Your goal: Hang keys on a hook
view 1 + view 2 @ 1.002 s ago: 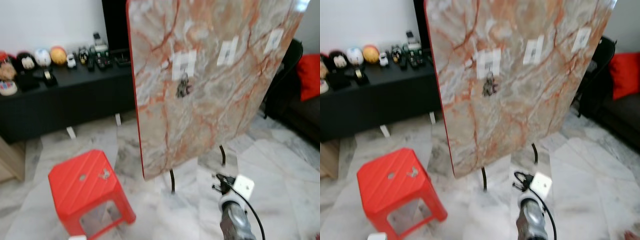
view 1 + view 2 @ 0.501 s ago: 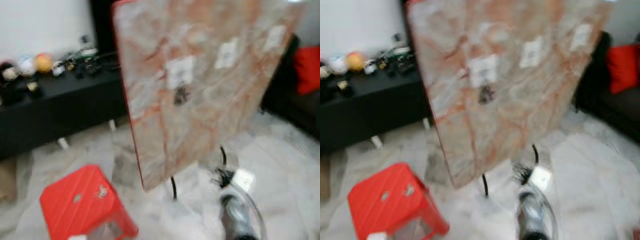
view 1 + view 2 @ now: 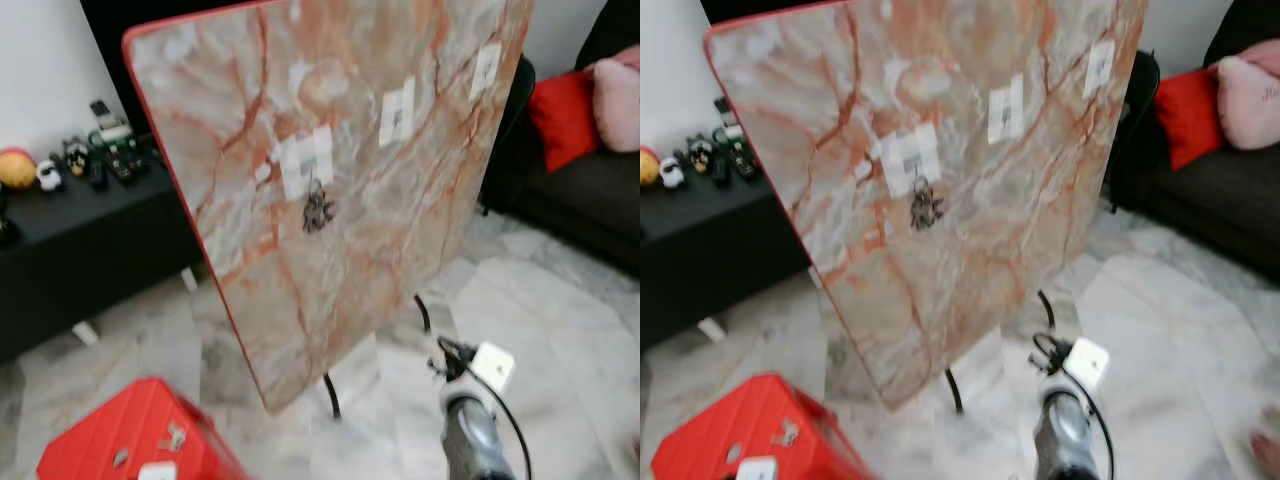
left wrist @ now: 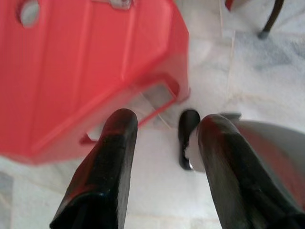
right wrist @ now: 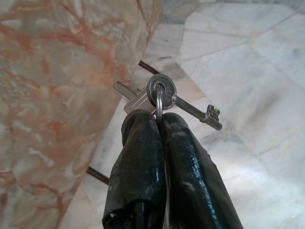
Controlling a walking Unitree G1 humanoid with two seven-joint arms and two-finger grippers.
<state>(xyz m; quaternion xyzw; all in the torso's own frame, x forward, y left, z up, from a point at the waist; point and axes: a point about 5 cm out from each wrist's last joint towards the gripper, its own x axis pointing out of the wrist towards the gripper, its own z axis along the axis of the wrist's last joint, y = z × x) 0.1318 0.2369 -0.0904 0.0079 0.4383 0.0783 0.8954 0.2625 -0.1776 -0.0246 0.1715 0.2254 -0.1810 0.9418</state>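
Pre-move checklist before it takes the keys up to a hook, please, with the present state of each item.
1. Right gripper pinching the key ring of the keys: ok.
2. Free hook on the marble board: ok; two white hook patches look unoccupied.
3. Leftmost hook: not ok, a key bunch hangs there.
4. Right arm raised to hook height: not ok, it is below the hooks.
5. Left gripper open beside the red stool: ok.

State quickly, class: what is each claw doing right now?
Left claw: open, holding nothing, above the floor by the red stool.
Right claw: shut on the key ring.
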